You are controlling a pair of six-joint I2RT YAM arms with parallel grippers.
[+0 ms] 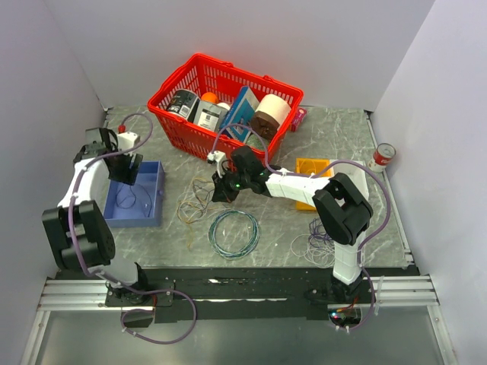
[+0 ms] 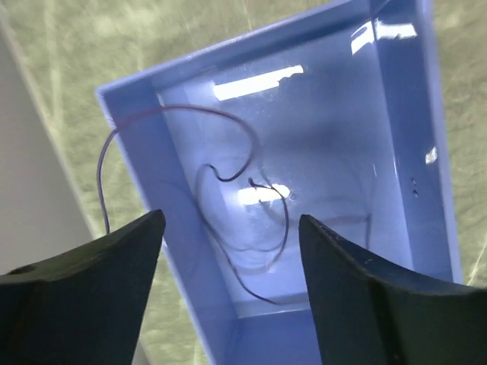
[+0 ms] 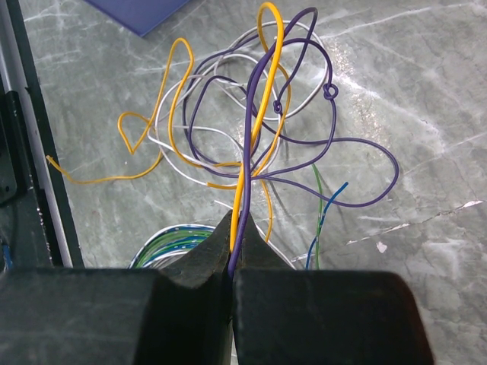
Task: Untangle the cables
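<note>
The cables [image 1: 196, 201] lie as a scribbly tangle of purple, yellow and white wires [image 3: 259, 114] on the marbled table, in front of the red basket. My right gripper [image 1: 221, 186] is at the tangle's right edge, shut [image 3: 237, 228] on one yellow and one purple strand that run up out of its jaws. My left gripper [image 1: 125, 169] hangs open [image 2: 232, 220] over the blue tray [image 2: 137, 152] with nothing between its fingers. One thin dark purple wire [image 2: 253, 148] lies looped inside the tray, one end draped over its wall.
A red basket [image 1: 163, 103] of goods stands at the back. A teal-green cable ring [image 1: 233, 232] lies in front of the tangle. More thin wires [image 1: 316, 245] lie by the right arm's base. An orange tray [image 1: 312, 166] and a can [image 1: 383, 157] sit at the right.
</note>
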